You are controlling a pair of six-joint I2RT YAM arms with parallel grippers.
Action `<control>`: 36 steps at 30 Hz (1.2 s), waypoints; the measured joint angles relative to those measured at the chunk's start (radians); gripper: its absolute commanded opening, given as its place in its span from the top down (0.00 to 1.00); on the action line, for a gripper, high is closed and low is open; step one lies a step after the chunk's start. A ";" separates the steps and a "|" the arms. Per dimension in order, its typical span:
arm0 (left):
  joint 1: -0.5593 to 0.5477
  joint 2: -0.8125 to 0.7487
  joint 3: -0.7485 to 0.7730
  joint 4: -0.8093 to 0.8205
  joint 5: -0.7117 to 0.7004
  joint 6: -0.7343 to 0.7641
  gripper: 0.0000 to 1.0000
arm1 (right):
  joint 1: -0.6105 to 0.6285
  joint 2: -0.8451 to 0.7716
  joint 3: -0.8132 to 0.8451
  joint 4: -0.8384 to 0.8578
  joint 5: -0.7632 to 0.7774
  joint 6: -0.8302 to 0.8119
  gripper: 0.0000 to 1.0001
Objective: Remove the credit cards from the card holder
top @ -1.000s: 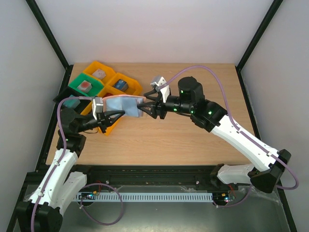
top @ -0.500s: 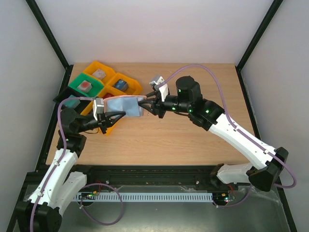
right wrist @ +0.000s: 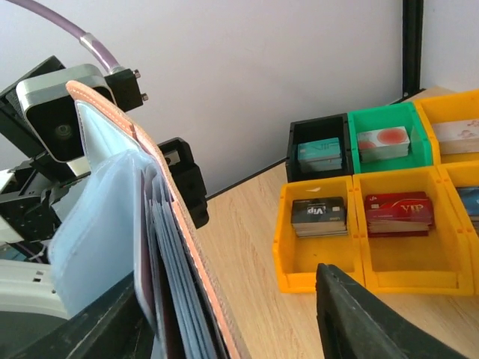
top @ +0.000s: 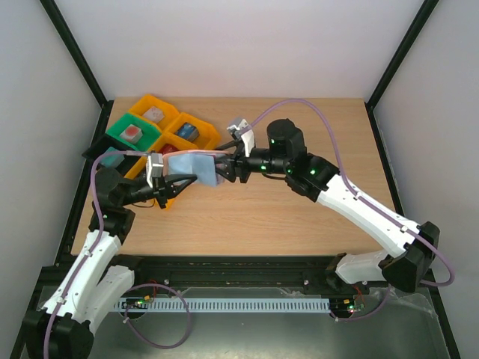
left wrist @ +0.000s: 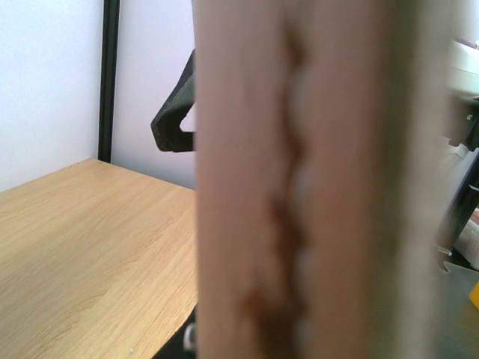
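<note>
White walls and black frame posts close in a pale wooden surface [top: 299, 217], with yellow, green and black trays [right wrist: 283, 239] grouped at its far left corner. From the near left corner the left arm rises, bends at the elbow and runs its forearm rightward above the surface. Its left pincer [top: 185, 180] is clamped on the card holder [top: 196, 166], which it holds aloft near the trays, over the left half of the surface. In the left wrist view the holder's tan stitched edge stands upright and fills most of the picture.

The right arm stretches diagonally from the near right corner toward the holder, wrist level. Its right pincer [top: 224, 169] stands partly spread at the holder's open side. In the right wrist view one dark finger [right wrist: 374, 321] sits apart from the holder; whether the other touches cannot be told. Pale blue plastic sleeves [right wrist: 176, 262] are stacked inside the holder.
</note>
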 measured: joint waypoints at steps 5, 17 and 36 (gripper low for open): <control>-0.001 0.000 0.000 0.000 0.000 0.000 0.98 | 0.020 0.011 -0.010 0.019 -0.005 0.019 0.78; 0.000 -0.002 -0.003 -0.065 -0.331 0.072 0.01 | 0.116 0.161 0.129 -0.093 0.333 0.098 0.98; 0.029 0.000 -0.037 -0.137 -0.643 0.120 0.00 | 0.225 0.329 0.407 -0.451 0.732 0.056 0.99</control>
